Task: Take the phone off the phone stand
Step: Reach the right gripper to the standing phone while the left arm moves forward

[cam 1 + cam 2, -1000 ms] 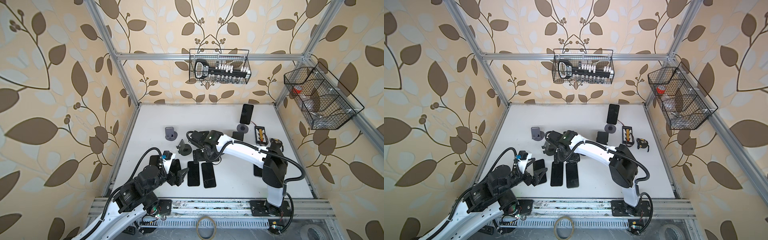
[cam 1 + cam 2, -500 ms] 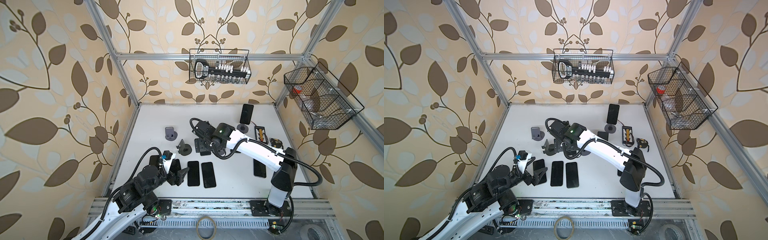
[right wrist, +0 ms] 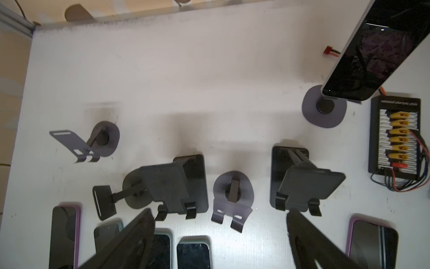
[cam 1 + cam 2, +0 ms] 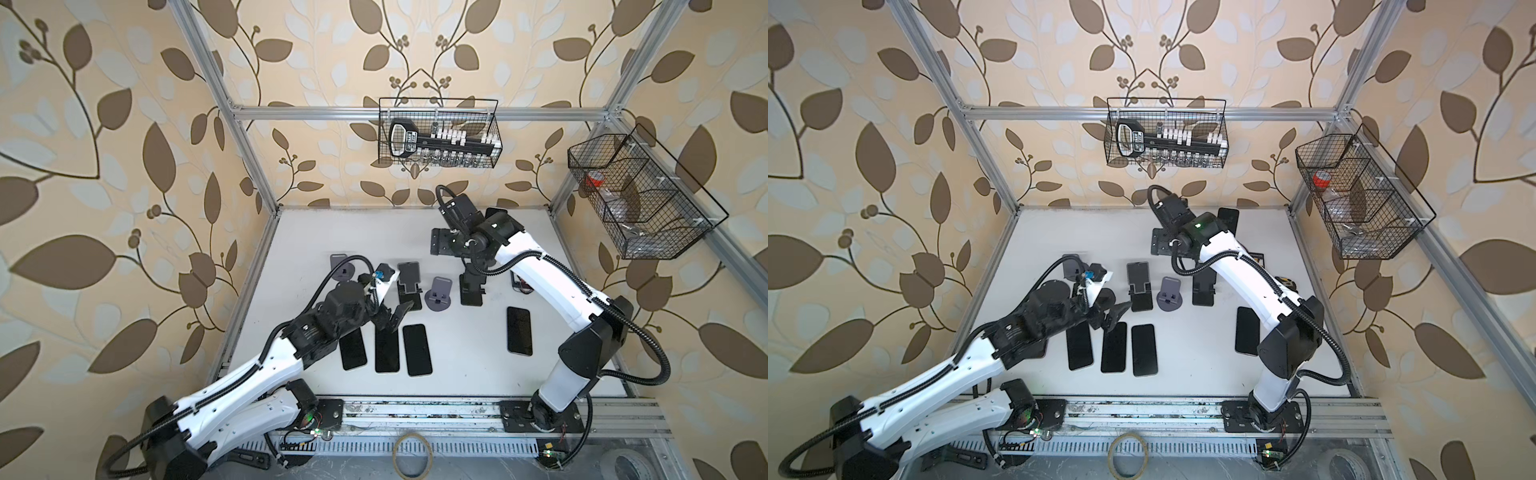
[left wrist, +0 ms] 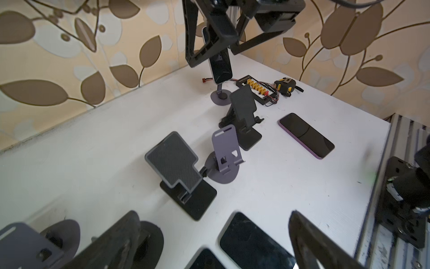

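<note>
A dark phone leans upright on a grey round-based phone stand at the back right of the table; it also shows in a top view and in the right wrist view. My right gripper hangs open and empty, raised above the table close to the phone's top. The phone is beside its fingers, not between them. My left gripper is open and empty, raised over the flat phones at the front.
Four phones lie flat in a row at the front and another one at the right. Several empty stands fill the middle. A charging board and a tape measure sit beside the phone stand. Wire baskets hang on the walls.
My right arm has lifted from the middle stands and swung to the back right, up to the phone on its stand. My left gripper has reached further in over the flat phones.
</note>
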